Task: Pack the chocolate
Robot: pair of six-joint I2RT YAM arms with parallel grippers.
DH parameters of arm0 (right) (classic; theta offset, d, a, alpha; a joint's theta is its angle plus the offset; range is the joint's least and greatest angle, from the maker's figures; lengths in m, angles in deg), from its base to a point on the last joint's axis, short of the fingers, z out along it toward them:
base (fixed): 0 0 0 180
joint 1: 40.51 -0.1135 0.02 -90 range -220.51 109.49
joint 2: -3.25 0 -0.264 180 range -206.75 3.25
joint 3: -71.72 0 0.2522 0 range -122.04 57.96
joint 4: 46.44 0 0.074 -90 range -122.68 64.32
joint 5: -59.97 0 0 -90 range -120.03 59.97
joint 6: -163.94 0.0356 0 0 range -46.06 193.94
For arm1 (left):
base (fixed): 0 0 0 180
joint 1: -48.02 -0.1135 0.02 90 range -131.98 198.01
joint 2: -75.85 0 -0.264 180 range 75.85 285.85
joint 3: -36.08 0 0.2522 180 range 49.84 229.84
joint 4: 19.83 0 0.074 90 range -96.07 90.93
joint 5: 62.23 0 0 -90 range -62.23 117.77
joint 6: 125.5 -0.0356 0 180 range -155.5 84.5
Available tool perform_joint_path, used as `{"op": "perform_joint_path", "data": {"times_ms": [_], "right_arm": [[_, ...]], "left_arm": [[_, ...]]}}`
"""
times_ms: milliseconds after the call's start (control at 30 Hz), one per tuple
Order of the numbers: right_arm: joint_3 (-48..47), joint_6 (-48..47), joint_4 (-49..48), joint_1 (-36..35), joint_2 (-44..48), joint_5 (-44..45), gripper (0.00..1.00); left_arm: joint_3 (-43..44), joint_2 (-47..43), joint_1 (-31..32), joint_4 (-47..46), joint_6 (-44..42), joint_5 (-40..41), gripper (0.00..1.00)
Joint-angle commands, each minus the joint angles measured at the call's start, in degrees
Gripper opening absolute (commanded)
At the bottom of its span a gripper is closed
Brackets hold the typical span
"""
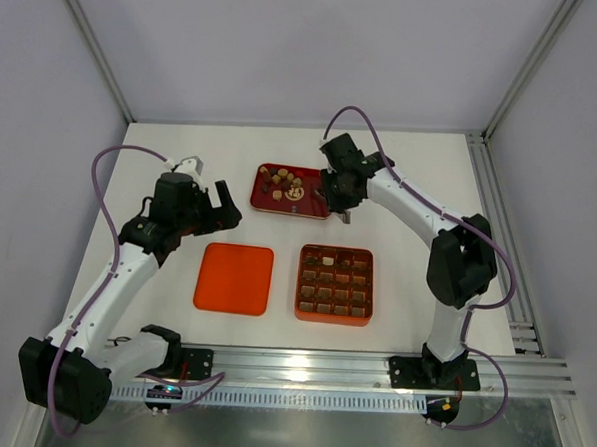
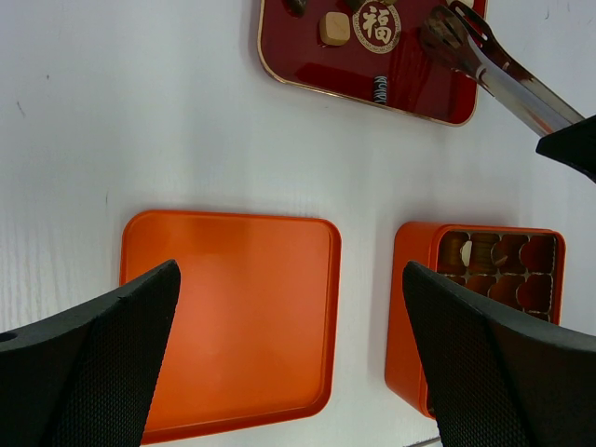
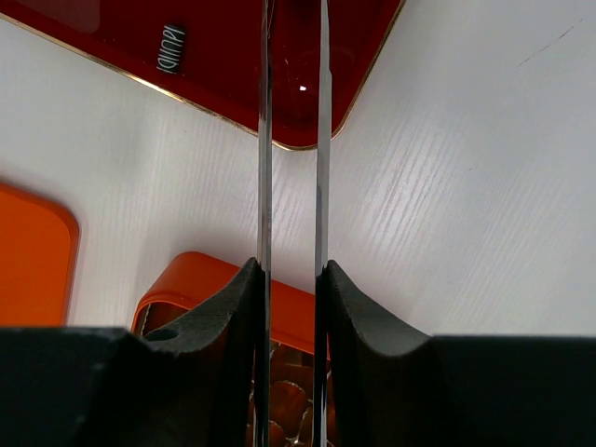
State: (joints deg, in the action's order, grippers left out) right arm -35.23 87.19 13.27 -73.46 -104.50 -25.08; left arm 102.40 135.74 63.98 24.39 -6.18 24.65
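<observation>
Two holding places for the chocolate (image 1: 286, 183): loose brown, tan and cream pieces on the red tray (image 1: 262, 204) at the far middle of the bench (image 1: 421, 170), and further pieces seated in the cells of the orange box (image 1: 300, 284), nearer the arm bases. Several cells filled; a few showing bare orange in the left wrist view. Orange lid (image 1: 235, 278) flat on the bench, just left of the box and not touching it.

Legible writing: one gold character, 福, inside a gold-ringed round emblem (image 2: 377, 23) on the tray. Small black item (image 2: 380, 89) with white markings near the tray's edge; markings too small to read.

Left end effector (image 1: 229, 206): jaws spread wide, gripping nothing, poised above the lid.

Right end effector (image 3: 291, 279): closed on the metal tweezers (image 2: 507, 79), with the pads (image 3: 228, 307) pressing both blades from outside. Blades parallel, with a narrow slit between them. Tweezer tips over the right part of the red tray. Content between the tips: cannot tell.
</observation>
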Motion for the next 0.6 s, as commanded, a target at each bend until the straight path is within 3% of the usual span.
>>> {"op": "perform_joint_path", "data": {"times_ms": [0,567], "right_arm": [[-1.0,-0.2,-1.7,-0.4,-0.2,0.1,0.35],[-3.1,-0.3,-1.3,-0.4,-2.1,0.2,0.41]], "left_arm": [[0.1,-0.2,-0.1,-1.2,-0.8,-0.4,1.0],[0.1,-0.3,-0.1,-1.2,-0.8,-0.2,1.0]]}}
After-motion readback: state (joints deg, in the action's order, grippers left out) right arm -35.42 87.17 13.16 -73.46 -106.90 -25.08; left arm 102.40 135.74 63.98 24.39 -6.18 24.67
